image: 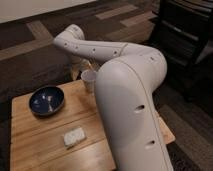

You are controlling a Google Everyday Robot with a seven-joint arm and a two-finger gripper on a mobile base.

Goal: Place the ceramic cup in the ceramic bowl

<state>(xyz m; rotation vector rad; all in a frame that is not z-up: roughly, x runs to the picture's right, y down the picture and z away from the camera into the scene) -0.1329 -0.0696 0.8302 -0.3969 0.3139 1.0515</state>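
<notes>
The ceramic cup (89,79) is small and whitish and sits at the far edge of the wooden table (45,145), just left of my big white arm body. The gripper (81,69) hangs from the bent arm right behind and above the cup, touching or almost touching it. The ceramic bowl (46,100) is round, glossy dark blue with whitish flecks inside. It stands on the table's left part, a short way left of and nearer than the cup.
A small white spongy block (74,136) lies on the table in front of the bowl. My arm's white body (130,110) covers the table's right side. A dark cabinet (185,35) stands at the back right. Carpeted floor surrounds the table.
</notes>
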